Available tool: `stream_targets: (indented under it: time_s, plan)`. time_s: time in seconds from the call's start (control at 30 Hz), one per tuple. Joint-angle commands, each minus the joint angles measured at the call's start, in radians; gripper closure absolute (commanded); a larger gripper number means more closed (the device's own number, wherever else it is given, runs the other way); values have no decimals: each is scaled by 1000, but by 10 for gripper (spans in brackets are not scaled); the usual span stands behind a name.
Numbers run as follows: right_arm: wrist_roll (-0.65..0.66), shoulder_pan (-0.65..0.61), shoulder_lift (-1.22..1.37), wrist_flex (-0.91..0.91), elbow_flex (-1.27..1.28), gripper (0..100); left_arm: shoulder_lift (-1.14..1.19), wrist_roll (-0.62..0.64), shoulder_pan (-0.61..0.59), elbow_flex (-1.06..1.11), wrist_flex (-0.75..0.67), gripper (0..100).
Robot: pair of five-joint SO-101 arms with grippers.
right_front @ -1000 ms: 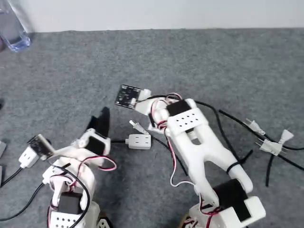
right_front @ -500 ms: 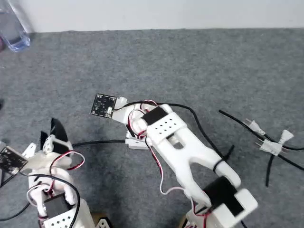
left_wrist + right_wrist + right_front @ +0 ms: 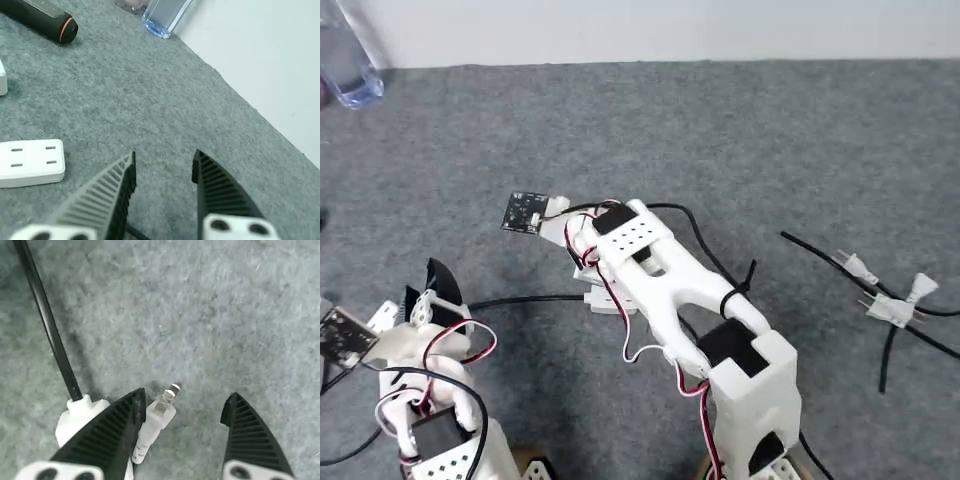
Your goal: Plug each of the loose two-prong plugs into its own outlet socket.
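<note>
Grey carpet for a tabletop. Right gripper spread wide, white plug just beside one finger (black cord alongside). Left gripper likewise spread apart. Loose plugs at 3 o'clock, high view.

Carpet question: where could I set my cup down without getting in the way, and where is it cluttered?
The broad strip of grey carpet along the white wall, right of the clear bottle, is bare. Crowded: the middle, where the right arm hangs over a white outlet block and black cable, and the right edge with loose plugs.
</note>
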Motion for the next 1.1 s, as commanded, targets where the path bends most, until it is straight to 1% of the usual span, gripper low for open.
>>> stream_targets:
  time_s: [0.0,0.07,0.2,0.5,0.87,0.97,1.07]
  plan:
    - [-11,47,-8,18,-55,749,-11,-8,-2,-8,6,825]
    - [-11,71,-8,36,-54,749,-11,-8,-2,-8,6,825]
    - [-12,74,19,79,-54,749,-11,-8,-2,-8,6,825]
    - [-11,59,87,70,-55,750,-11,-8,-2,-8,6,825]
    - [-6,107,79,111,-57,750,-11,-8,-2,-8,5,825]
    - [-5,104,47,130,-57,750,-11,-8,-2,-8,3,825]
    - [-5,133,16,142,-26,750,-11,-8,-2,-8,6,825]
